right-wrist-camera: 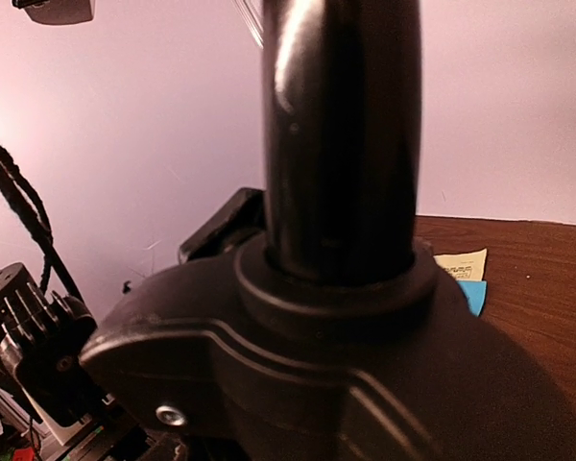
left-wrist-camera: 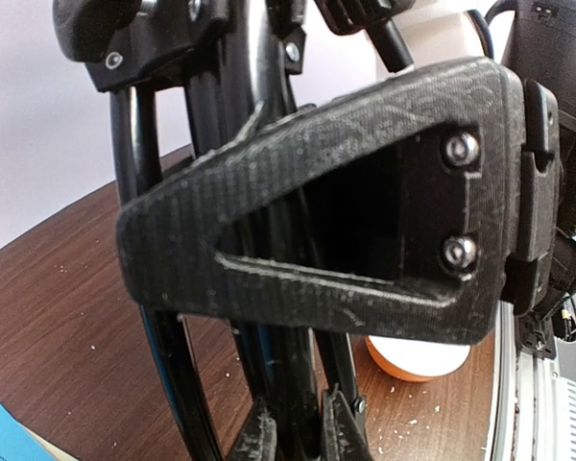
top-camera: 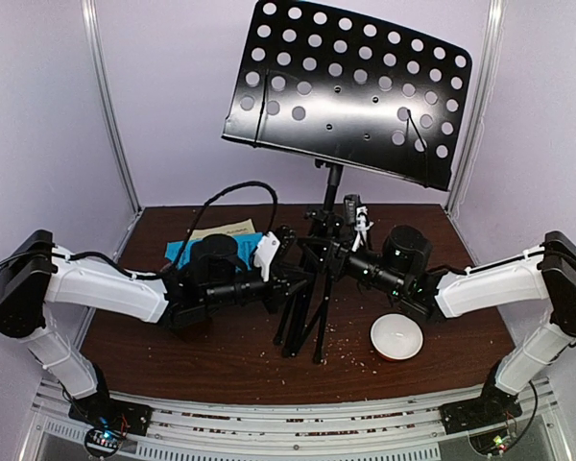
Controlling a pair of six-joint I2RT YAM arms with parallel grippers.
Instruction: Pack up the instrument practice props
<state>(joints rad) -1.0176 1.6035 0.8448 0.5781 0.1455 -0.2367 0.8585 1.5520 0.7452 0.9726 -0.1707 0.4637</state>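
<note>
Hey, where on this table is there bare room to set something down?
Bare wood: the front left of the table, between the left arm and the near edge, and the back right corner behind the right arm. Crowded: the middle, with left tool and right tool at the stand; sheets back left; bowl amid crumbs front right.

Robot lab test booth, plain pale walls point(top-camera: 38, 106), aluminium frame posts point(top-camera: 112, 115), brown table point(top-camera: 192, 360), slotted mounting rail point(top-camera: 298, 424)
</note>
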